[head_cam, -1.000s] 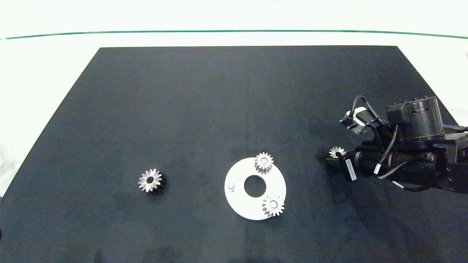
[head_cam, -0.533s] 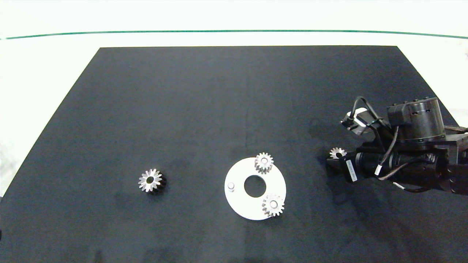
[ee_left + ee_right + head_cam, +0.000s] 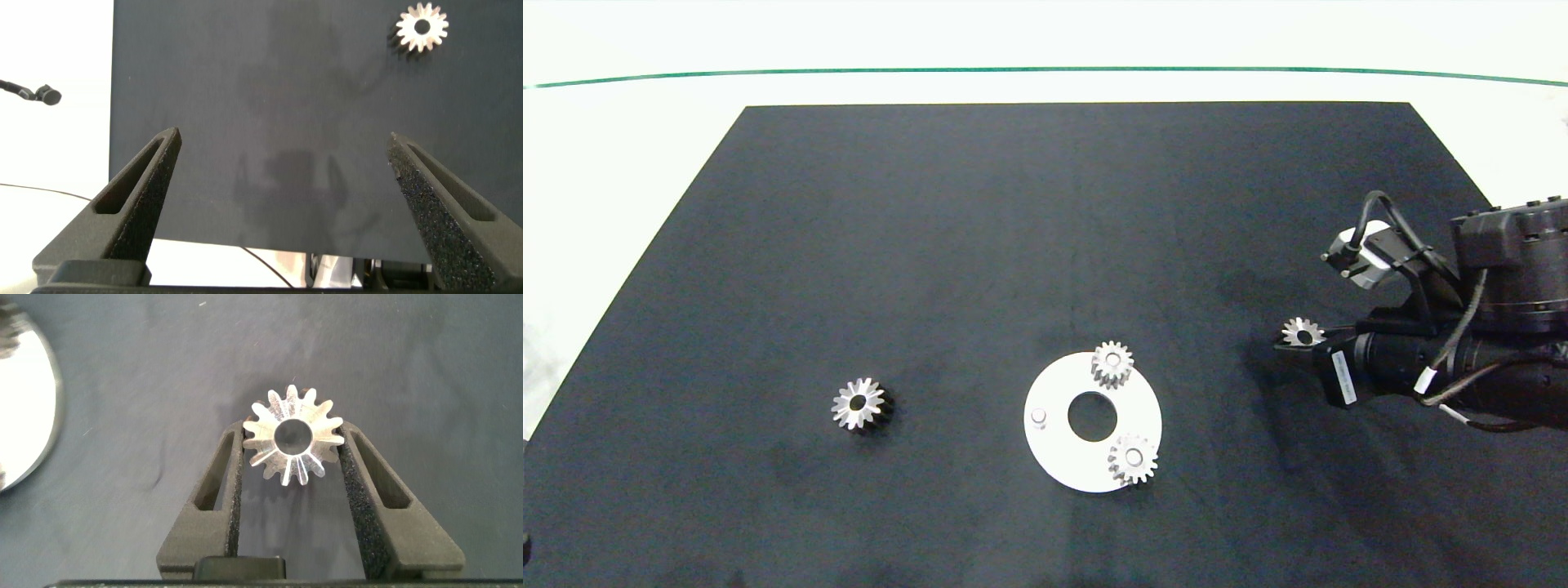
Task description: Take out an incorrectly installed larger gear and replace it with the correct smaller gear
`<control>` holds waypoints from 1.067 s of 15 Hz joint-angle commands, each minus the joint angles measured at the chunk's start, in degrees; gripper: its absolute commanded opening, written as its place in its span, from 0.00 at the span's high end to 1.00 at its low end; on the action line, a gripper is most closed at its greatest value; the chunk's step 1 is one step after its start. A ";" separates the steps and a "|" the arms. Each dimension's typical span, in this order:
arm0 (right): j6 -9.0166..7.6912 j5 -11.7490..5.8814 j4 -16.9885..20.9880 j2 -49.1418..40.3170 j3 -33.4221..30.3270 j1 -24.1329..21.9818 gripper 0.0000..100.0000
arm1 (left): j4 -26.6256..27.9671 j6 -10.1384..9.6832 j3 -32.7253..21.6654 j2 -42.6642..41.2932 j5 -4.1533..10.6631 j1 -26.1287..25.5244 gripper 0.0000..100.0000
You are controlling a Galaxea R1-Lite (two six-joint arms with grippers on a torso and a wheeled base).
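My right gripper point(image 3: 1300, 341) is shut on a smaller gear point(image 3: 1303, 332), a short-toothed silver gear with a round bore, to the right of the white round plate point(image 3: 1054, 453). In the right wrist view the fingers point(image 3: 233, 469) press both sides of this gear point(image 3: 292, 434). Two more small gears point(image 3: 1112, 363) point(image 3: 1133, 460) sit on the plate, and a bare peg point(image 3: 1038, 416) stands at its left side. The larger gear point(image 3: 858, 403), with long pointed teeth, lies flat on the black mat at the left. The left gripper point(image 3: 283, 139) is open with nothing between its fingers, and that gear point(image 3: 422, 27) lies well beyond it.
The black mat point(image 3: 980, 245) covers most of the white table. The plate's edge point(image 3: 24, 400) shows in the right wrist view. A dark cable end point(image 3: 41, 92) lies on the white surface beside the mat in the left wrist view.
The right gripper has moved to the right, away from the plate, with the small gear in it, and the arm looms larger. The plate and the other gears have not moved.
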 commanded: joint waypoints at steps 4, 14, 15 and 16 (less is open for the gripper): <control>0.09 -2.06 7.37 -9.75 -1.01 9.36 0.81 | -0.09 0.03 0.98 -5.04 0.05 -0.04 0.00; 0.00 -3.03 13.87 0.79 -13.58 21.22 0.81 | 0.08 0.12 2.65 -14.35 0.05 -0.57 0.00; -0.08 -3.29 13.87 3.08 -14.98 22.28 0.81 | -0.01 0.12 2.56 -15.06 0.05 -0.57 0.00; -0.08 -3.47 13.87 5.19 -17.18 23.51 0.81 | -0.01 0.12 2.39 -15.76 0.05 -0.57 0.00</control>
